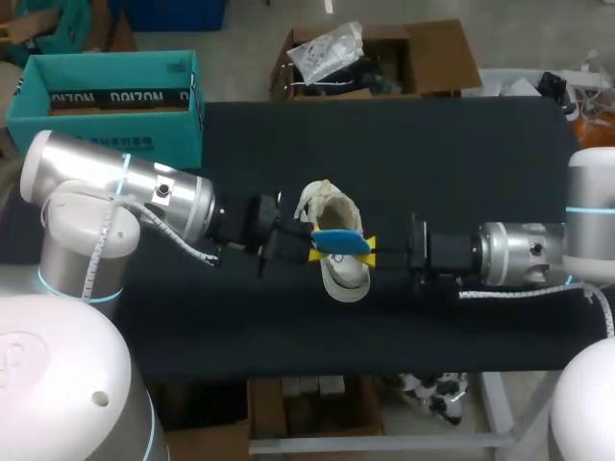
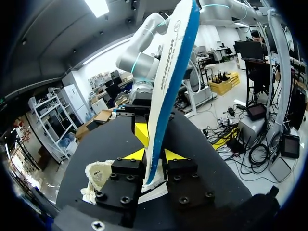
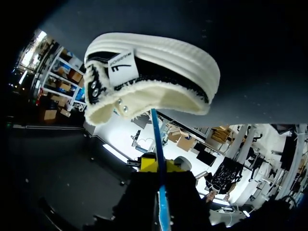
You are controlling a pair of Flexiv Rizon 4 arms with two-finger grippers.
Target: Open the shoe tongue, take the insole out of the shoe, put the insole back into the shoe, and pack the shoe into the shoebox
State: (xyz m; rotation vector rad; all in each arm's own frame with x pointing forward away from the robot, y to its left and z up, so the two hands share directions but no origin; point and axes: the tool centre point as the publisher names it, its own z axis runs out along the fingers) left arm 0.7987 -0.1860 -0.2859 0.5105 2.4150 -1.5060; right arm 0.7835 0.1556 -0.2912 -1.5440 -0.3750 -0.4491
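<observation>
A cream and black shoe (image 1: 348, 280) lies on the black table (image 1: 442, 154) at its middle. Just above it is a blue and white insole (image 1: 338, 239), held by my right gripper. My left gripper (image 1: 313, 254) is closing on one end; in the left wrist view the insole (image 2: 171, 72) rises between its yellow fingertips (image 2: 136, 155), and the shoe (image 2: 98, 175) lies beside and below them. My right gripper (image 1: 370, 243) is shut on the other end. In the right wrist view the insole (image 3: 156, 139) shows edge-on between the fingers, with the shoe (image 3: 154, 67) ahead. The teal shoebox (image 1: 106, 96) stands open at the far left corner.
Both arms meet over the middle of the table, the left from the left side and the right from the right. The black tabletop runs on to the far right, well away from the shoebox.
</observation>
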